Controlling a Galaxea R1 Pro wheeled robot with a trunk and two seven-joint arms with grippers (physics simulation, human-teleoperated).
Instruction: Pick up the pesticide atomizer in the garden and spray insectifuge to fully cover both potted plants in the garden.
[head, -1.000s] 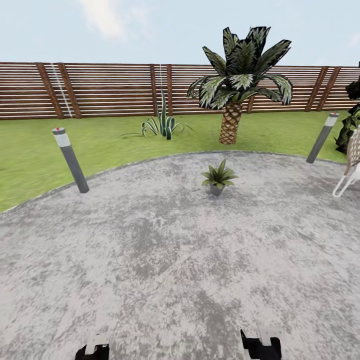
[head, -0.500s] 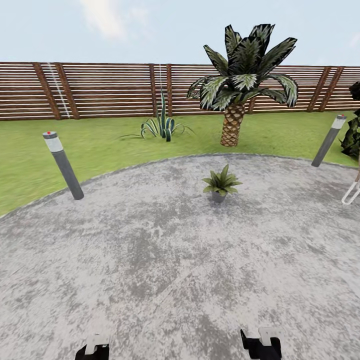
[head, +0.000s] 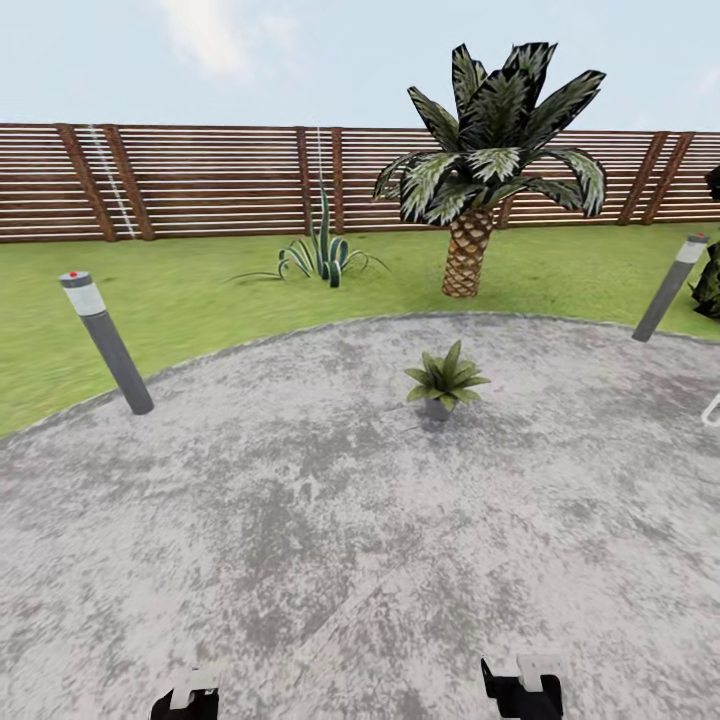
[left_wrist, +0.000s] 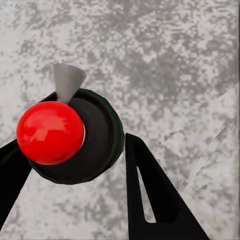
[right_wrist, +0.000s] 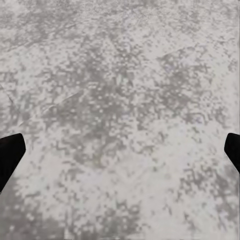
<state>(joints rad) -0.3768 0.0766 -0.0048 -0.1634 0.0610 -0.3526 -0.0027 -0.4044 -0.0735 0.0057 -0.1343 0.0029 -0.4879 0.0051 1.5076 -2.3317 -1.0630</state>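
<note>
The pesticide atomizer (left_wrist: 75, 137), seen end-on with its red cap, sits clamped between the left end effector (left_wrist: 75, 165) fingers over the paved patio (head: 300, 520), one potted plant (head: 444, 381) stands well ahead, and the right end effector (right_wrist: 120, 150) apparently gapes wide, empty.

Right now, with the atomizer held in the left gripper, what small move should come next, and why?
Probably drive forward toward the potted plant. The left gripper grips the pesticide atomizer, but the plant sits far ahead on the patio, likely beyond spraying range.
</note>
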